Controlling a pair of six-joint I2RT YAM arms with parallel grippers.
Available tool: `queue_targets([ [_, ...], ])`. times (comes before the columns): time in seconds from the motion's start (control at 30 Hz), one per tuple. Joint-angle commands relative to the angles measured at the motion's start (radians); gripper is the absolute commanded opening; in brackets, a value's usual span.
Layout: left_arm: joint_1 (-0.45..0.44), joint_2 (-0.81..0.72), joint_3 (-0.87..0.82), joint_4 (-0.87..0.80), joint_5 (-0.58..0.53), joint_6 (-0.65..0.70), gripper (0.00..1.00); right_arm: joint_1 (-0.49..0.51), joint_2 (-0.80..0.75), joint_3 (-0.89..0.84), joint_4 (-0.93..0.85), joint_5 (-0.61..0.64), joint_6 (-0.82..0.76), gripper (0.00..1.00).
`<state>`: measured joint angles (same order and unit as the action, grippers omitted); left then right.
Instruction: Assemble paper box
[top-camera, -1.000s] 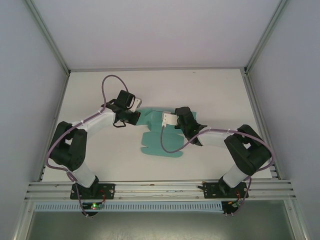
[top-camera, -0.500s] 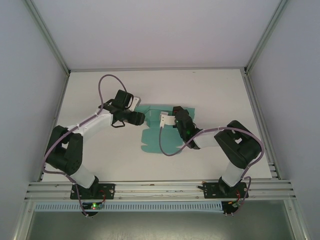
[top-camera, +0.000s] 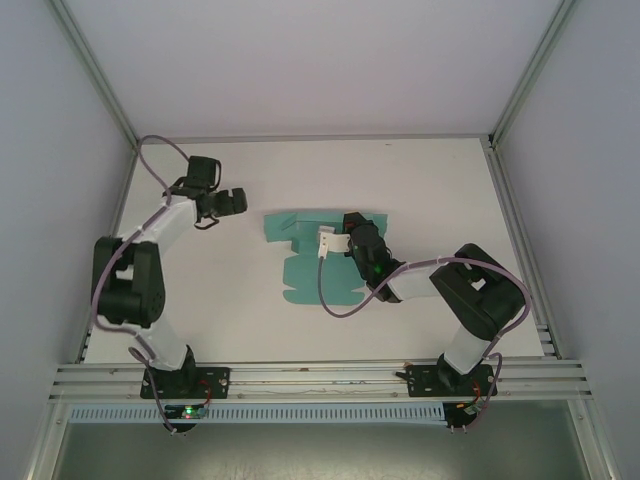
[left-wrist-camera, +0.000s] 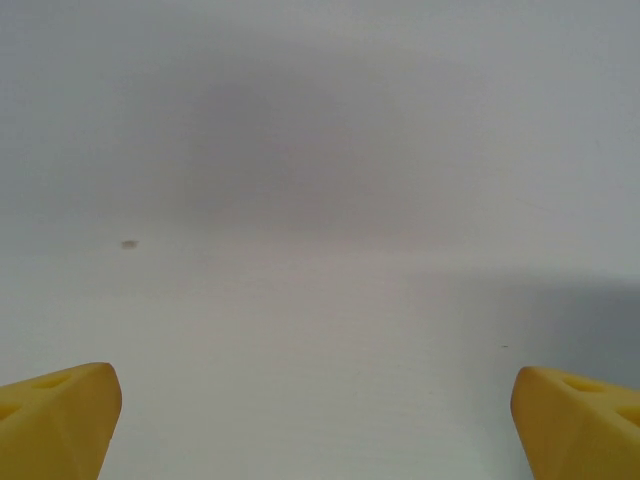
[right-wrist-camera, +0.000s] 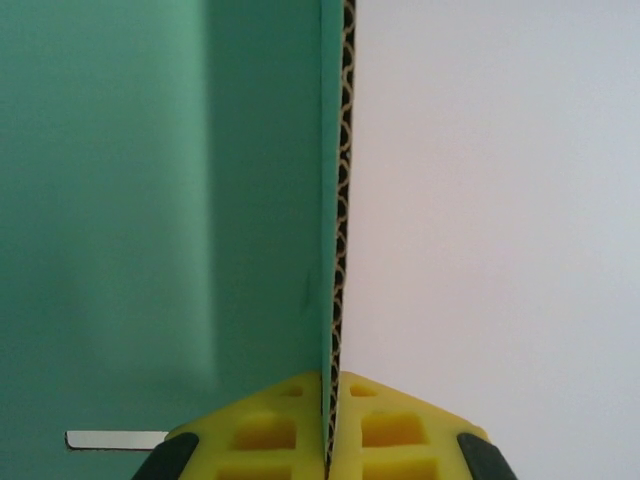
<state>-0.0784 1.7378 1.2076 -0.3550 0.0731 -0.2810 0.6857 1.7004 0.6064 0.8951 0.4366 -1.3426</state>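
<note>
The paper box (top-camera: 305, 272) is a flat teal die-cut sheet lying mid-table with flaps and tabs. In the right wrist view its teal face (right-wrist-camera: 150, 200) stands upright on the left, showing a corrugated edge. My right gripper (top-camera: 350, 228) is shut on that raised flap at the sheet's back right, and its yellow fingertips (right-wrist-camera: 335, 390) pinch the card edge between them. My left gripper (top-camera: 232, 201) is open, well left of the sheet and touching nothing. Its yellow fingertips (left-wrist-camera: 320, 425) stand wide apart over bare white table.
The right arm's purple cable (top-camera: 322, 285) loops over the sheet. Metal frame posts (top-camera: 118, 215) run along both table sides, and an aluminium rail (top-camera: 320, 378) crosses the near edge by the arm bases. White walls close off the back.
My left gripper opened, let go of the sheet's left edge and swung away to the back left. The right gripper kept its hold on the flap.
</note>
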Motion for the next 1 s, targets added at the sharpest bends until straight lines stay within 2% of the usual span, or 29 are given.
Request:
queue_targets([
  [0.0, -0.058, 0.064, 0.021, 0.052, 0.19, 0.059, 0.92, 0.008, -0.017, -0.003, 0.029, 0.006, 0.007, 0.0],
  [0.13, -0.125, 0.02, -0.101, 0.191, 0.355, 0.101, 0.76, 0.003, -0.006, 0.011, 0.02, 0.034, 0.008, 0.0],
  [0.2, -0.147, -0.027, -0.17, 0.241, 0.382, 0.101, 0.69, 0.003, -0.002, 0.015, 0.02, 0.045, 0.0, 0.0],
  [0.3, -0.191, -0.102, -0.276, 0.32, 0.374, 0.107, 0.65, 0.006, -0.001, 0.016, 0.018, 0.051, 0.005, 0.0],
  [0.47, -0.26, -0.15, -0.372, 0.477, 0.364, 0.11, 0.65, 0.026, 0.002, 0.022, 0.005, 0.06, 0.003, 0.0],
  [0.67, -0.276, -0.144, -0.416, 0.551, 0.398, 0.137, 0.67, 0.044, 0.001, -0.007, 0.045, 0.084, -0.014, 0.0],
  [0.8, -0.291, -0.179, -0.481, 0.61, 0.41, 0.159, 0.68, 0.064, 0.011, -0.06, 0.201, 0.132, -0.084, 0.0],
  [0.97, -0.292, -0.194, -0.512, 0.67, 0.309, 0.176, 0.68, 0.057, 0.02, -0.071, 0.319, 0.117, -0.126, 0.0],
])
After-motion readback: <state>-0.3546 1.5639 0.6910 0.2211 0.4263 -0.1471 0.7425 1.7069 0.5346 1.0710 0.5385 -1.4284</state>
